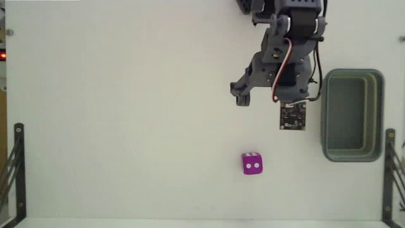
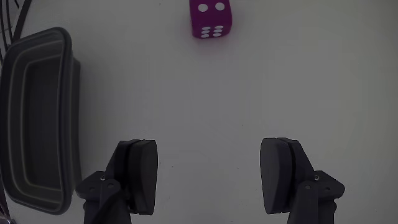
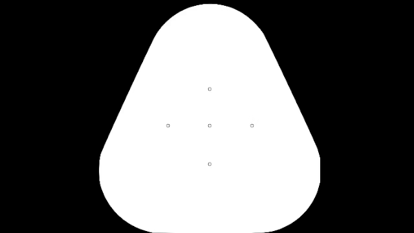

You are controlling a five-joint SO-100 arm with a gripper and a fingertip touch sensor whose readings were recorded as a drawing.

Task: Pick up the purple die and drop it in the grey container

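Observation:
The purple die (image 1: 252, 163) sits alone on the white table, well below my gripper (image 1: 261, 96) in the fixed view. In the wrist view the purple die (image 2: 211, 18) lies at the top edge, far ahead of my gripper (image 2: 211, 168), and shows white dots on two faces. Both dark fingers (image 2: 140, 174) stand wide apart with nothing between them, above bare table. The grey container (image 1: 352, 73) is empty and stands to the right of the arm in the fixed view. In the wrist view the grey container (image 2: 68, 106) runs along the left side, close to the left finger.
Black metal brackets stand at the table's lower left (image 1: 14, 164) and lower right (image 1: 391, 164) in the fixed view, the right one just below the container. A small circuit board (image 1: 293, 116) hangs off the wrist. The white table (image 1: 126, 114) stretches left of the arm.

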